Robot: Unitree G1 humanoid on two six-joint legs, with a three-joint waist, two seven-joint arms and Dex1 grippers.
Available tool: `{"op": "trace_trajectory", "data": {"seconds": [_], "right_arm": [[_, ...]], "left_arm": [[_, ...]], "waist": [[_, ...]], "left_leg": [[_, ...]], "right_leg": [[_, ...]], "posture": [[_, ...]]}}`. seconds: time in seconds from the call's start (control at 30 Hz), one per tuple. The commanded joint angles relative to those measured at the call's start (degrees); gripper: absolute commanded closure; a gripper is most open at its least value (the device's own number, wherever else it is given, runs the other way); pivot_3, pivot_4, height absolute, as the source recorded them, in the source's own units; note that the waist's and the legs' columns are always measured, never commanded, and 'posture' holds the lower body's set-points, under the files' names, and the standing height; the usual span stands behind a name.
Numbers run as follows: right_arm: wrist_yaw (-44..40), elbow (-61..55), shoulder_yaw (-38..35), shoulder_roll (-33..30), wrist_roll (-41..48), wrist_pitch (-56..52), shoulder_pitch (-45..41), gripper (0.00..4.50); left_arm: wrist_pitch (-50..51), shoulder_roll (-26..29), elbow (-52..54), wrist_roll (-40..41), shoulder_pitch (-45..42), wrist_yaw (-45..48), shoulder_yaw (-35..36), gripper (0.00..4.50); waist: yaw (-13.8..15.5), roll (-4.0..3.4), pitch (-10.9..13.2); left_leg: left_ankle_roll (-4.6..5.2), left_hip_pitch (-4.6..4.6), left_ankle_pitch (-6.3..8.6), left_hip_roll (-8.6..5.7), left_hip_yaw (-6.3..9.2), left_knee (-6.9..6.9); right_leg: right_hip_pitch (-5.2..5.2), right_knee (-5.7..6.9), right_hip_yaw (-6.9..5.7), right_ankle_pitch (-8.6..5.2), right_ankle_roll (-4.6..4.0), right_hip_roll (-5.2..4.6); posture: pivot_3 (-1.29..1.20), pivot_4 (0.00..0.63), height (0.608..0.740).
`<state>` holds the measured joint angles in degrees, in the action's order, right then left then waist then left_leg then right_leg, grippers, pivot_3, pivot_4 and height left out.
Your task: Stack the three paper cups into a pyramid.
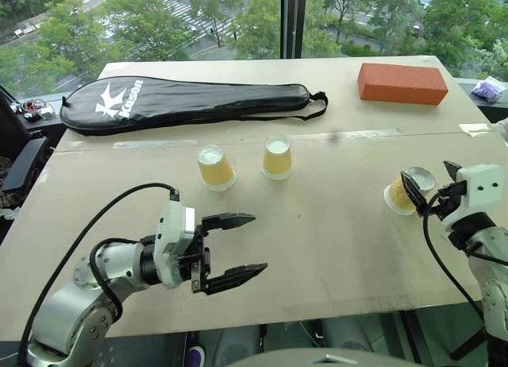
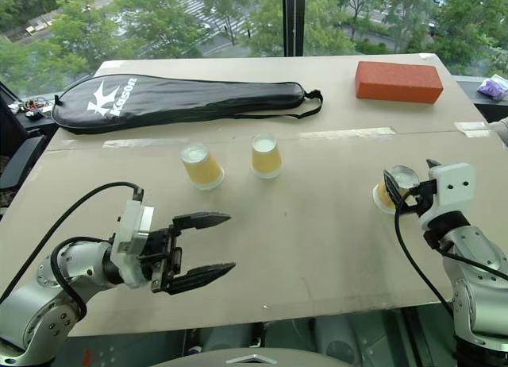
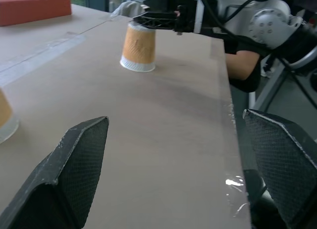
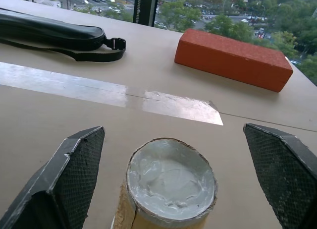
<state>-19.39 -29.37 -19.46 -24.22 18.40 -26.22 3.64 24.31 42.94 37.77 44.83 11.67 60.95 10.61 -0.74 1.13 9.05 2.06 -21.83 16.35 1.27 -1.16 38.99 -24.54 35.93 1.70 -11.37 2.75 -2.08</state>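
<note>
Tabletop scene: two inverted paper cups stand side by side at 12 o'clock of centre. Third cup at 3 o'clock sits between the wide-spread fingers of the right gripper, unclamped; left gripper, at 7 o'clock, gapes wide, empty.

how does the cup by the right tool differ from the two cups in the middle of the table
The cup by the right tool stands alone near the table's right edge; the two middle cups stand side by side, apart, below the racket bag. The open right tool straddles its top; the open left tool is well short of the middle pair. All are upside down, yellow-tan, unstacked.
</note>
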Motion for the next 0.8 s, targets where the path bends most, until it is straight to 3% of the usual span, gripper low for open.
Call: {"op": "trace_trajectory", "data": {"seconds": [0.03, 0.33, 0.43, 0.53, 0.8], "right_arm": [[1.4, -1.4, 0.6, -0.8, -0.4, -1.8, -2.1, 0.07], [4.7, 1.3, 2.2, 0.2, -0.9, -6.7, -5.3, 0.07], [4.9, 1.2, 1.8, 0.8, 0.2, -8.1, -5.4, 0.88], [4.8, 1.3, 1.6, 0.6, 0.7, -8.6, -5.4, 2.36], [-0.6, 1.5, 1.8, -2.2, 1.8, -5.0, -5.7, 2.45]], "left_arm": [[-0.1, 0.5, 2.5, 2.0, -0.3, 0.6, 0.0, 0.00], [-0.5, 0.3, 3.2, 2.8, -1.0, 0.7, 0.2, 0.00], [-0.5, 0.0, 3.7, 3.5, -1.3, 0.4, 0.2, 0.00], [-0.3, -0.1, 3.9, 3.7, -1.5, 0.1, -0.2, 0.00], [-1.7, -1.5, 1.9, 2.1, -0.8, -0.1, -0.3, 0.00]], "waist": [[0.0, 0.00, 0.0], [0.1, 0.00, 0.0], [0.0, 0.00, 0.0], [0.0, 0.00, 0.0], [0.0, -0.02, 0.0]], "left_leg": [[0.00, 0.00, 0.00, 0.00, 0.00, 0.00], [0.00, -0.04, 0.00, -0.03, -0.01, 0.00], [0.00, -0.04, 0.00, -0.03, -0.01, 0.00], [0.00, -0.01, 0.00, -0.03, 0.00, 0.00], [0.00, -0.02, 0.00, -0.02, -0.01, 0.00]], "right_leg": [[0.00, 0.00, 0.00, 0.00, 0.00, 0.00], [-0.01, -0.01, -0.03, 0.04, -0.07, 0.02], [-0.01, -0.01, -0.01, 0.04, -0.06, 0.02], [-0.01, -0.01, 0.00, 0.01, -0.01, 0.02], [-0.01, -0.01, 0.00, 0.00, 0.00, 0.03]], "posture": [[0.00, 0.150, 0.740], [0.00, 0.150, 0.740], [0.00, 0.150, 0.740], [0.00, 0.150, 0.740], [0.00, 0.150, 0.740]]}}
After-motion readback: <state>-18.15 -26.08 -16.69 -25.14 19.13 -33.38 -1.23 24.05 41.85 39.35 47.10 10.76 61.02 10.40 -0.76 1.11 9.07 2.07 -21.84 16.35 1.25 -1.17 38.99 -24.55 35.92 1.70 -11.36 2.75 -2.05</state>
